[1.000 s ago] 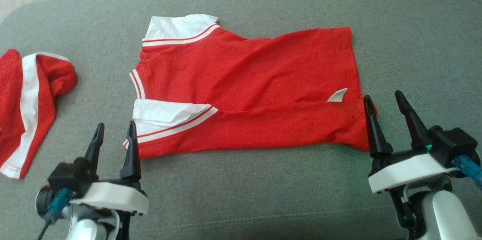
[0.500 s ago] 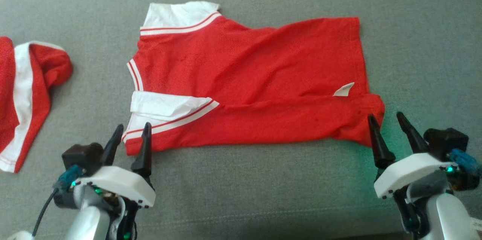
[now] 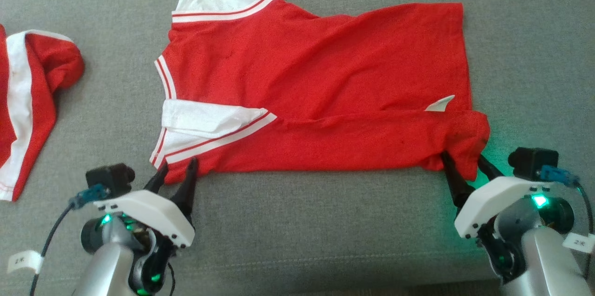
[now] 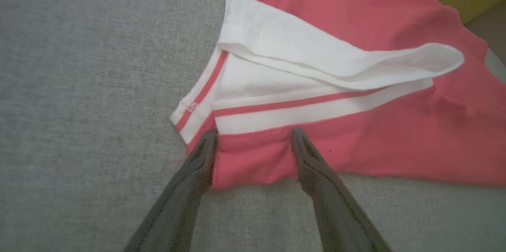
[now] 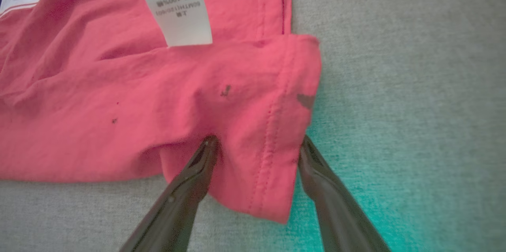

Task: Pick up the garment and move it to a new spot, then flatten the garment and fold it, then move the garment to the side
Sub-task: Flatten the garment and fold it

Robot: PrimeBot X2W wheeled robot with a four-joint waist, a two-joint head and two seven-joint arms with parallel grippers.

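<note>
As the left gripper and right gripper straddle the lower-left and lower-right corners of the shirt, jaws apart, folding looks underway; pinching both comes next.

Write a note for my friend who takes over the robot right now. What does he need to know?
Left gripper: open, with its fingers on either side of the red shirt's near corner, just below the white sleeve.
Right gripper: open, with its fingers on either side of the near hem corner. Nothing is pinched yet.
Shirt: spread across the grey cushion, mostly flat. A crease runs along its near side, by the white label.
A second red-and-white garment lies apart, to the left.
Done: the shirt is laid out.
Left: probably close on both corners, fold the shirt, then move it to the side.
</note>
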